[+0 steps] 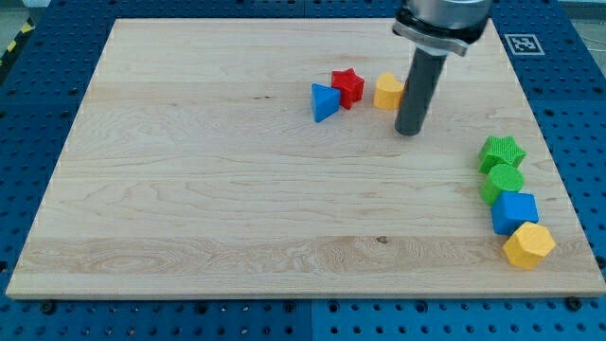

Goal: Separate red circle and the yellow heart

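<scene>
Inspector: Wooden surface (189, 189), pale plank board. Near the view's top stand a blue triangular block (324, 102), a red star-shaped block (347, 87) touching it, and a yellow heart-like block (387, 92) just beside the star.

Clerk: And the red circle?

Inspector: No red circle is visible; it may be hidden behind the rod. My tip (409, 132) rests just to the view's right of the yellow block, slightly below it. No fingers are fitted, so there is no open or closed state to report.

Clerk: Step in hand?

Inspector: Judged as the approach. The next move calls for a push between the two. At the view's right: green star block (502, 152), green round block (502, 181), blue block (514, 210), yellow hexagonal block (528, 245).
</scene>
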Motion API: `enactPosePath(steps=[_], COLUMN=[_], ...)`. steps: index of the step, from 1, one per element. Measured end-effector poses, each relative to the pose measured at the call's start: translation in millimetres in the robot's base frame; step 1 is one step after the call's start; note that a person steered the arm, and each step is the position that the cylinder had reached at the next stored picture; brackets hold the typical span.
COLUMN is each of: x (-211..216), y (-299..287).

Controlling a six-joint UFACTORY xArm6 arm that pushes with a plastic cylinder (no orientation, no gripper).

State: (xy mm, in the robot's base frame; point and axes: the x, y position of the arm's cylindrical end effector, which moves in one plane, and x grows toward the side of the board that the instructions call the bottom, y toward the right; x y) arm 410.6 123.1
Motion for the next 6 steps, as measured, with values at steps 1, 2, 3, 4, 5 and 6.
enactPosePath(steps=[1,2,3,4,5,6], x=[-16.9,-17.2,-17.7,-30.7,-33.1,-42.0], y=[1.1,1.1,1.1,1.1,-3.8,-22.3])
